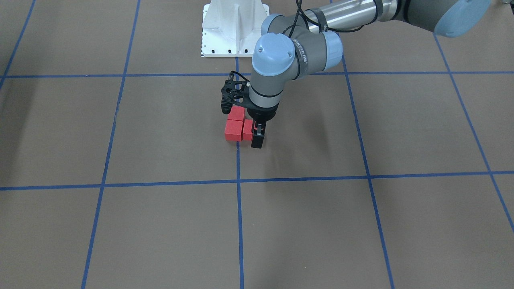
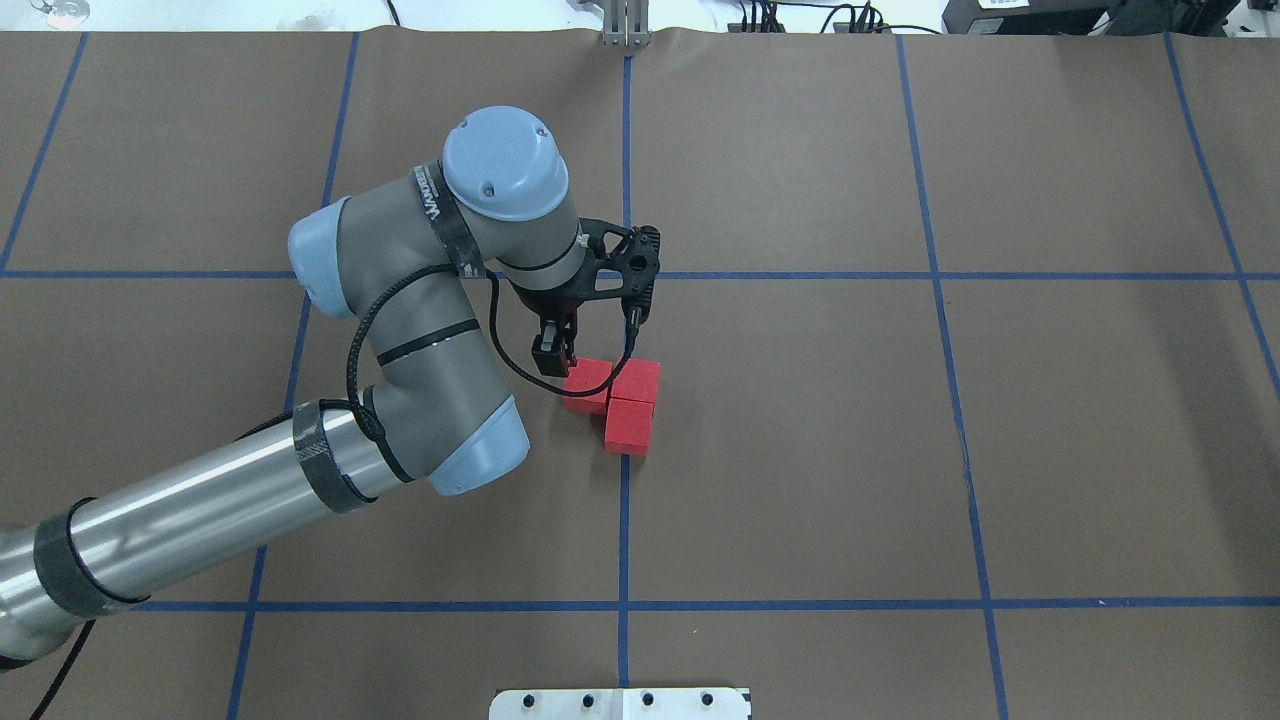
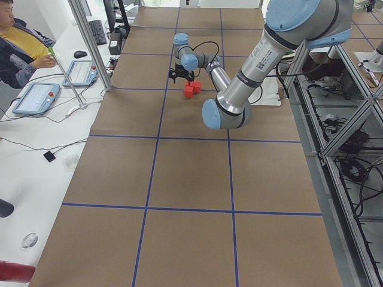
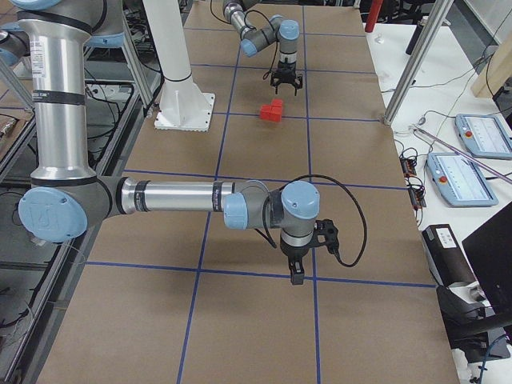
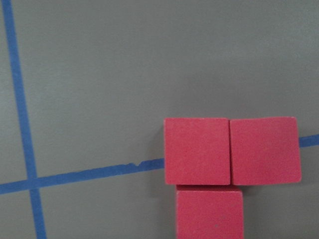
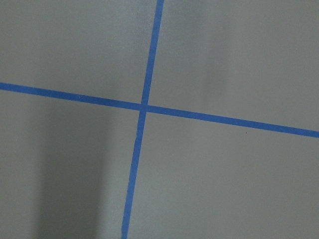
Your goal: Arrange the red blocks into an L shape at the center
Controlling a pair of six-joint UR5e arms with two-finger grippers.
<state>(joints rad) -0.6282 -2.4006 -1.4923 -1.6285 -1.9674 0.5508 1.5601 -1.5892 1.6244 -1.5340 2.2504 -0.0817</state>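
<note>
Three red blocks lie touching in an L shape on the center blue line (image 2: 624,500): one (image 2: 587,385), a second (image 2: 638,381) beside it, and a third (image 2: 629,427) nearer the robot. The left wrist view shows the same blocks (image 5: 197,151) with no fingers in frame. My left gripper (image 2: 555,352) hovers just at the left end of the L, one black finger (image 1: 257,138) beside the end block (image 1: 247,129); it looks open and holds nothing. My right gripper (image 4: 298,276) hangs over a grid crossing far from the blocks; I cannot tell its state.
The white robot base plate (image 1: 235,28) sits behind the blocks on the robot's side. My left arm's forearm (image 2: 200,520) crosses the table's left half. A seated person (image 3: 18,42) and tablets (image 3: 36,97) are beside the table.
</note>
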